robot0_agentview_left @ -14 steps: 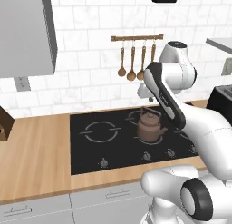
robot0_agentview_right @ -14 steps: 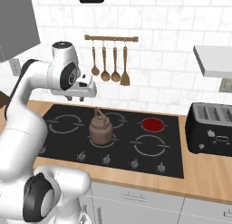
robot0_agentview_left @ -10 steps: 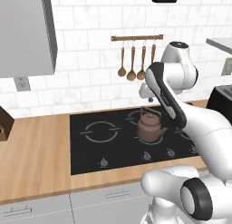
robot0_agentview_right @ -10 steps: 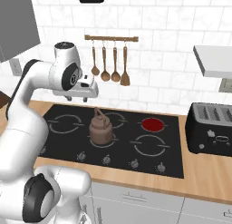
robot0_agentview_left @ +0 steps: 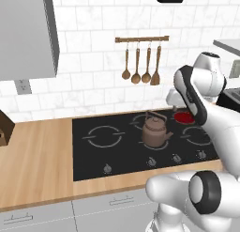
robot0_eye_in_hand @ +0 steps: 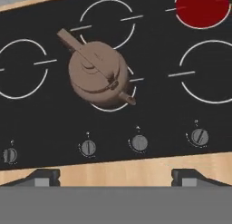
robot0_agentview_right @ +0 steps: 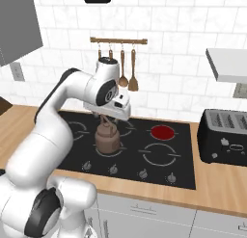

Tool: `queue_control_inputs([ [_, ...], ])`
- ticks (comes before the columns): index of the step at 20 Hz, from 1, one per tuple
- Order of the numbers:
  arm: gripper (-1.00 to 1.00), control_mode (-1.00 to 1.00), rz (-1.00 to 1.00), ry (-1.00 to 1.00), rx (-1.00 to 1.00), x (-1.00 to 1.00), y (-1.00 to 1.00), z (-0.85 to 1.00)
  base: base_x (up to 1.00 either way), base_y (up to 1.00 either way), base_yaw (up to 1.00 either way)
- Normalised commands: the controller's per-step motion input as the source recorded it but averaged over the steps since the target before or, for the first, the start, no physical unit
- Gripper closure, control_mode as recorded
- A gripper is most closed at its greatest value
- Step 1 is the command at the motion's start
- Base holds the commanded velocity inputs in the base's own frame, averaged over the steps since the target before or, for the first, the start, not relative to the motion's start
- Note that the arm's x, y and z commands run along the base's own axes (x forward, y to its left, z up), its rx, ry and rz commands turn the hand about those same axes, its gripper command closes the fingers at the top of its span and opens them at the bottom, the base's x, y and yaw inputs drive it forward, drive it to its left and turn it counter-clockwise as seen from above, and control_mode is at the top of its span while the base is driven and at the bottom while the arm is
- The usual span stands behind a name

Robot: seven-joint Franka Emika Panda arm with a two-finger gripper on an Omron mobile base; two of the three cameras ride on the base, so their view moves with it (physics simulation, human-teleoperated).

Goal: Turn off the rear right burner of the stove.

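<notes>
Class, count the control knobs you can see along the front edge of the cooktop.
5 knobs, in one row along the stove's front edge: far left, left of centre, centre, right of centre, far right.

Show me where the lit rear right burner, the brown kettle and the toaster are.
rear right burner (robot0_agentview_right: pixel 162 132), right base view, centre of its red disc.
brown kettle (robot0_eye_in_hand: pixel 96 72), hand view, top of its lid.
toaster (robot0_agentview_right: pixel 226 143), right base view, its front face.

Glossy white arm (robot0_agentview_right: pixel 58 112) (dark joints), seemingly unmarked.
</notes>
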Motion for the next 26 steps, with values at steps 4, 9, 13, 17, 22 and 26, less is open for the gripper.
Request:
queue_control_inputs([
  [4,-1.0,-1.0,-0.25,0.17,0.19,0.0,-1.0,-0.55,0.0,0.0,0.0],
  [9,-1.0,-1.0,-0.24,0.12,0.15,0.0,-1.0,-0.65,0.0,0.0,0.0],
  [13,-1.0,-1.0,-0.23,0.19,0.0,0.0,-0.93,-0.71,0.0,0.0,0.0],
  [17,-1.0,-1.0,-0.16,0.3,-0.05,0.0,-0.53,-1.0,0.0,0.0,0.0],
  [22,-1.0,-1.0,-0.03,0.34,-0.01,0.0,-0.05,-0.92,0.0,0.0,0.0],
  [26,-1.0,-1.0,0.0,0.05,0.05,0.02,0.01,-0.2,0.0,0.0,0.0],
])
